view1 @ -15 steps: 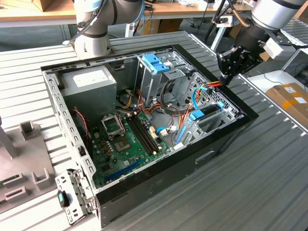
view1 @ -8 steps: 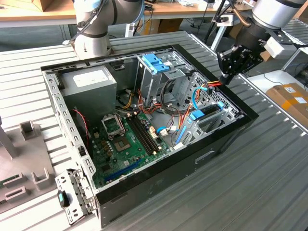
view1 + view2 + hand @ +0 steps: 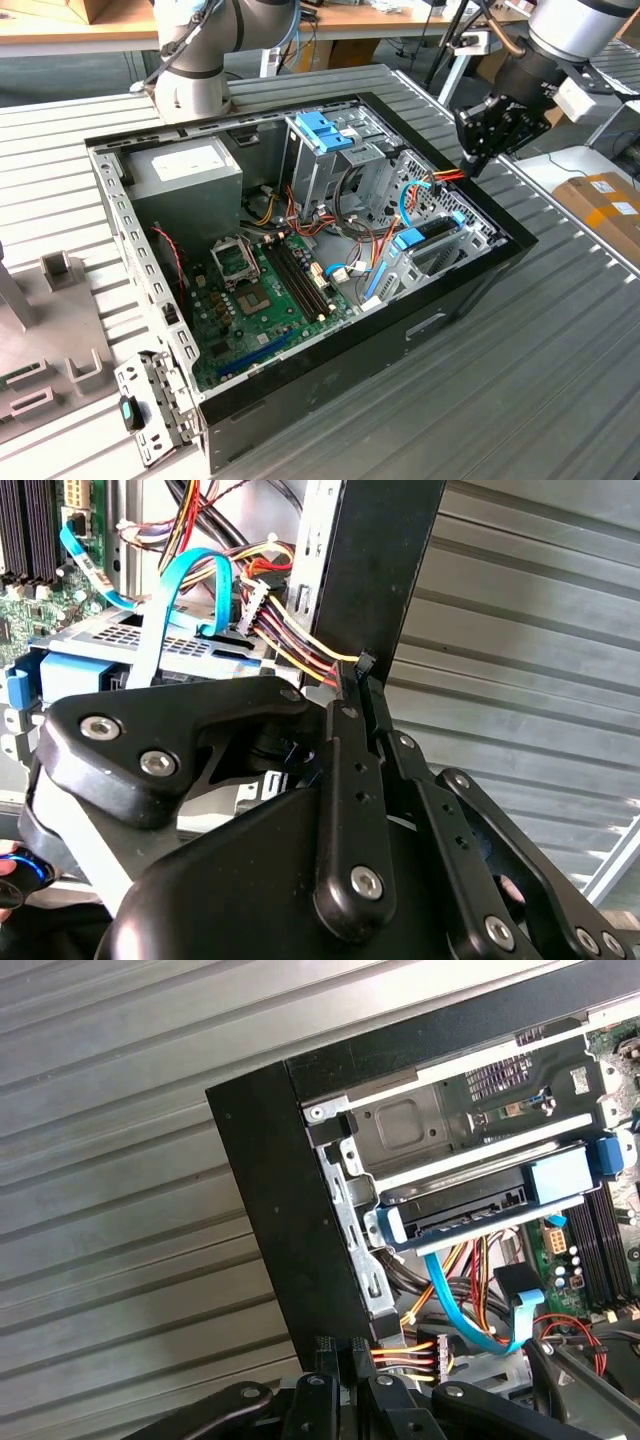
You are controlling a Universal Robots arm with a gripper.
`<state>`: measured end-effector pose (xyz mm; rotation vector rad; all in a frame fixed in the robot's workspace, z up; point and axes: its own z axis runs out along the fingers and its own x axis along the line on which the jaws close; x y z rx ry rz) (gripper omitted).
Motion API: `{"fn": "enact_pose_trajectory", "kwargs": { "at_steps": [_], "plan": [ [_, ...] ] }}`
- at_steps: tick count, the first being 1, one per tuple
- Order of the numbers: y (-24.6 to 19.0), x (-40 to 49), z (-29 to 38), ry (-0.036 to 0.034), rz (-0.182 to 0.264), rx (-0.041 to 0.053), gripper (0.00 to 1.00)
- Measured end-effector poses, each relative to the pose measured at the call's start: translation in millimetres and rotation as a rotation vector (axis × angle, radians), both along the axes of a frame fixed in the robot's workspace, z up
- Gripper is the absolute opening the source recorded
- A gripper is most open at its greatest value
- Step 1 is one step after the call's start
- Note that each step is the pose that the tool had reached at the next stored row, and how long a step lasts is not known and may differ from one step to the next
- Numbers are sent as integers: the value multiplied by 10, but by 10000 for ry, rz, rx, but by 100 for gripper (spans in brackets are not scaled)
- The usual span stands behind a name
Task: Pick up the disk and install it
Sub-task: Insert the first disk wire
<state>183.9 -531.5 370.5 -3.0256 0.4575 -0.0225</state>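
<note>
**A:** Clock hub is the case centre, exterior view. What is nearest?

**B:** Ribbed grey metal tabletop (image 3: 520, 390). At 7 o'clock, a perforated steel bracket plate with a teal knob (image 3: 148, 408) stands out from the case corner.

**A:** The case itself?

**B:** Black open-topped computer case (image 3: 340, 360). The green motherboard (image 3: 250, 300) covers the floor from the centre out to 8 o'clock.

**A:** The disk?

**B:** The flat silver-grey disk edged in blue plastic bracket (image 3: 438, 230) (image 3: 452, 1204) lies level in a metal bay against the 3 o'clock wall. A pale blue flat data cable (image 3: 450, 1305) loops near it.

**A:** The hand?

**B:** The black two-finger hand (image 3: 472, 158) (image 3: 358, 670) (image 3: 341, 1345) is at 2 o'clock over the case corner, apart from the disk. Its fingers are drawn narrow, with the tips almost meeting. The tips are closed on the red, yellow and orange wire bundle (image 3: 405, 1355). The wires are nipped between them.

**A:** Further back?

**B:** At 12 o'clock is an upright metal drive cage topped by a blue plastic latch (image 3: 325, 130). At 10 o'clock is a grey power-supply box with a white sticker (image 3: 185, 170).

**A:** Which step is in hand?

**B:** My judgement is that the pick-up is done and the disk looks seated, so the install is at its tail end.

**A:** What does the next move call for?

**B:** Any move wants care with the held wires and clearance from the case wall. The risk is a held strand tugging the connector.
</note>
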Motion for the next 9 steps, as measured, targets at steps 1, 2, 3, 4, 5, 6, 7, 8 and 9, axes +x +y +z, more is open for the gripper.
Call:
{"fn": "enact_pose_trajectory", "kwargs": {
  "at_steps": [1, 2, 3, 4, 5, 6, 7, 8, 9],
  "plan": [
    [-18, -2, -1, 0, -14, 1, 16],
    [-27, -4, 0, 0, -21, 0, 16],
    [-34, -6, 0, 0, -27, 1, 16],
    [-44, -11, 0, 0, -36, 1, 16],
    [-57, -21, -1, 0, -43, 1, 16],
    [-67, -31, 0, 0, -47, 1, 16],
    [-75, -39, 0, 0, -50, 1, 16],
    [-80, -46, -1, 0, -51, 1, 16],
    [-92, -63, -1, 0, -54, 1, 16]
  ]
}}
